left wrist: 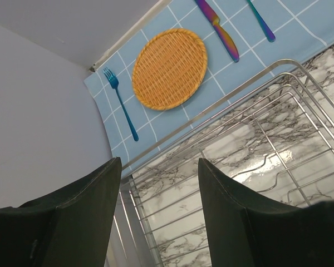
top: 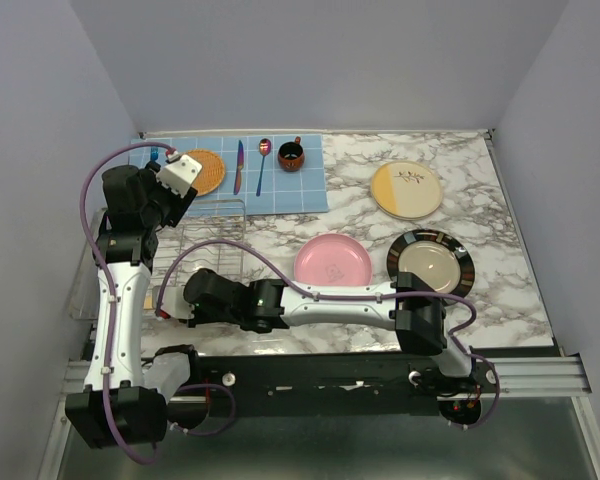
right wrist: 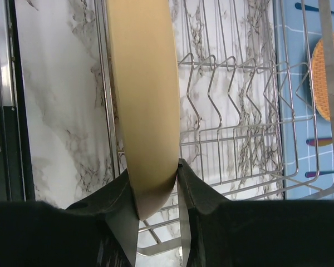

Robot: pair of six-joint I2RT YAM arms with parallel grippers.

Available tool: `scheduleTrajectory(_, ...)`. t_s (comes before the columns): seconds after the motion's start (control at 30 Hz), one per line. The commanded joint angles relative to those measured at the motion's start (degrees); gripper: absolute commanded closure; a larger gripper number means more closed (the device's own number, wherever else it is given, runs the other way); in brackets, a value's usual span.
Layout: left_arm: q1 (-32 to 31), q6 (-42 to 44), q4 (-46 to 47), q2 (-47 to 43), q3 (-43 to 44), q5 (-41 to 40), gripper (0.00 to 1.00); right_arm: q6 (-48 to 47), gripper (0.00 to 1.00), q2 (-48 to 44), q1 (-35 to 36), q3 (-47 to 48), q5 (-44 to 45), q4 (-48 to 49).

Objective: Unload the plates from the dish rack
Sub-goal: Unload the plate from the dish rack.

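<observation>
Only the right wrist view shows the right pincer [right wrist: 156, 183] clamped on the rim of the yellow-orange round plate [right wrist: 142, 83]. The plate stands upright at the near edge of the silver wire dish rack [right wrist: 234, 140]. The left pincer [left wrist: 159, 162] hangs open and empty over the rack's bare far end, beside the blue checked placemat [left wrist: 156, 121].

A white, grey-veined marble-patterned tabletop [top: 500, 290] carried a blue checked placemat [top: 307, 196] at its far left, with a silver wire dish rack [top: 216, 236] just in front of it. Three round plates lay flat and apart to the right: a pink plate [top: 332, 262], a black-rimmed beige plate [top: 430, 263] and, farther back, a cream-and-yellow plate [top: 407, 189].
</observation>
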Motion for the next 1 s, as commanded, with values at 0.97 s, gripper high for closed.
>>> scheduleTrajectory(0.97,0.49,-5.1,2.26,0.12,19.92,-2.41,0.34,-5.22,0.99,-11.85,-0.61,8.69,10.45,-7.69)
